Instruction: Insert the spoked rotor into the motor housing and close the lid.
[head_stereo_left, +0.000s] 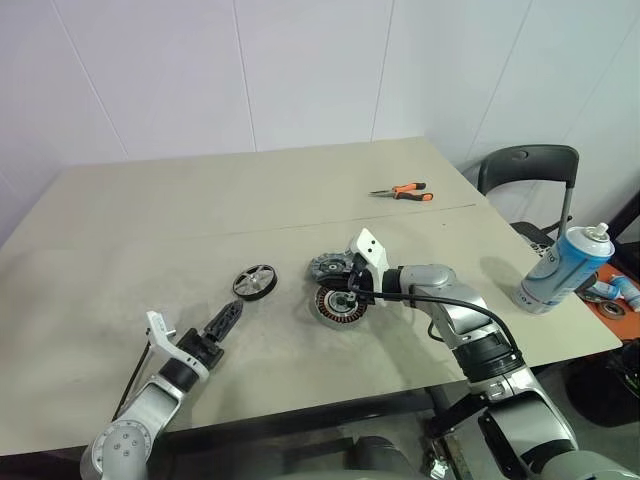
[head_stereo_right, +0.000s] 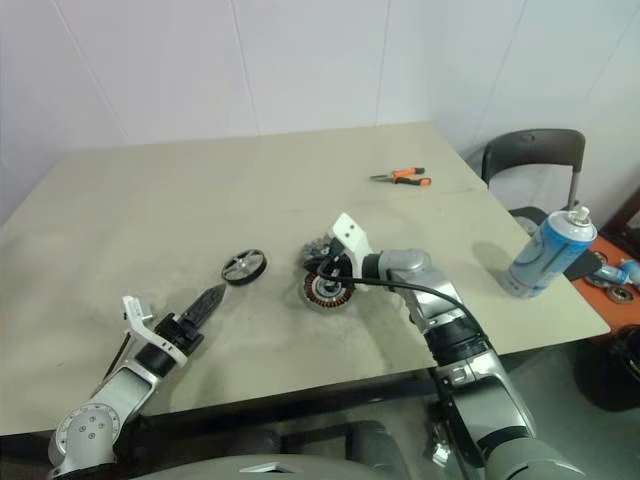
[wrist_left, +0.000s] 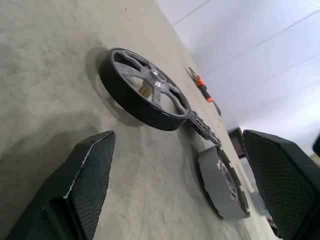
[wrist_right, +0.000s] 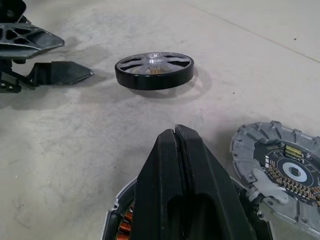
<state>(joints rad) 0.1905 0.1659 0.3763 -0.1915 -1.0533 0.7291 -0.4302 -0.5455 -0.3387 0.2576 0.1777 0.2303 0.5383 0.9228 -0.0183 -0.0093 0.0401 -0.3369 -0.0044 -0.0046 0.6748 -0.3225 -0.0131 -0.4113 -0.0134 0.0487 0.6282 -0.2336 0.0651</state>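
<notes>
My black cross-hatched left fingers (wrist_left: 90, 175) are framing the black ring-shaped spoked rotor (head_stereo_left: 254, 281) with its silvery hub. Copper-orange windings are glowing inside the round silver-grey metal motor housing (head_stereo_left: 335, 305). The ribbed grey lid disc (head_stereo_left: 327, 266) is showing gold-striped circuitry. Orange-handled pliers (head_stereo_left: 403, 191) are lying on the beige table (head_stereo_left: 200, 210); a blue-and-white spray can (head_stereo_left: 562, 268) is standing there.

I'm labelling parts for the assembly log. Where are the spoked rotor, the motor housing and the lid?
spoked rotor (head_stereo_left: 255, 281): left eye view, on its central hub.
motor housing (head_stereo_left: 335, 304): left eye view, on its copper windings.
lid (wrist_right: 287, 174): right wrist view, on its dark centre.
</notes>
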